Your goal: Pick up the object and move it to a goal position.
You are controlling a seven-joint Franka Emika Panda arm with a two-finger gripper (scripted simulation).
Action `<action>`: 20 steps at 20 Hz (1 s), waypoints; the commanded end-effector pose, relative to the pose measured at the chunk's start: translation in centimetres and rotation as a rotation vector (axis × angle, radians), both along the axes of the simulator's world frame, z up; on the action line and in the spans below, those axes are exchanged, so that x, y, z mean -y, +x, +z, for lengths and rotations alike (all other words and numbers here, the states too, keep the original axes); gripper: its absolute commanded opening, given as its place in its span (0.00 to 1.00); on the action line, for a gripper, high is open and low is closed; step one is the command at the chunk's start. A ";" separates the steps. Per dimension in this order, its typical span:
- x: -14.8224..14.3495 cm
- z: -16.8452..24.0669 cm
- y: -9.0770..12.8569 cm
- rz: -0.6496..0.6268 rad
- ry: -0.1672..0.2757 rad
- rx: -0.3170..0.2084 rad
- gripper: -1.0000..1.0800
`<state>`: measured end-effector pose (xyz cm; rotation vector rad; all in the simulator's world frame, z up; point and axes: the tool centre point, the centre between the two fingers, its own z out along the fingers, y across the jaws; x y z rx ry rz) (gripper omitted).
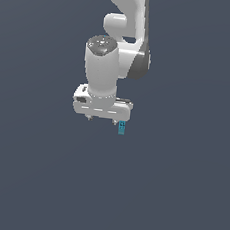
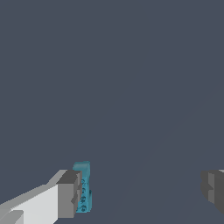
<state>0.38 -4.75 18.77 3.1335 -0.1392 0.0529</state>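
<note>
Look first at the object (image 2: 82,187), the small teal-blue block with darker marks on its face. In the wrist view it stands upright right against the inner face of one grey finger pad (image 2: 69,194), touching it or very nearly so; you cannot tell from this picture whether there is a sliver of space between them. The other finger pad (image 2: 213,190) sits far across the frame, well apart from the block, with bare dark floor between.

So your gripper (image 2: 141,192) is spread wide, and nothing is pinched: the block is beside one finger only, not centred between the two.

In the exterior view you see the same block (image 1: 121,128) just under the end of the white hand (image 1: 102,119) on the exterior view's right, hanging slightly lower than the hand's underside, taller than it is wide and much smaller than the hand. The fingers themselves are too small there to make out clearly.

Around it you have only the flat dark grey-blue ground (image 1: 179,194), and above the hand the white arm (image 1: 124,17) rises out of the frame.
</note>
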 end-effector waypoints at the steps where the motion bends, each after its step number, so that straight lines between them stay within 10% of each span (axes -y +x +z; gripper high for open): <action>1: 0.0 0.0 0.0 0.000 0.000 0.000 0.96; 20: -0.1 -1.6 -0.9 0.019 0.002 -0.012 0.96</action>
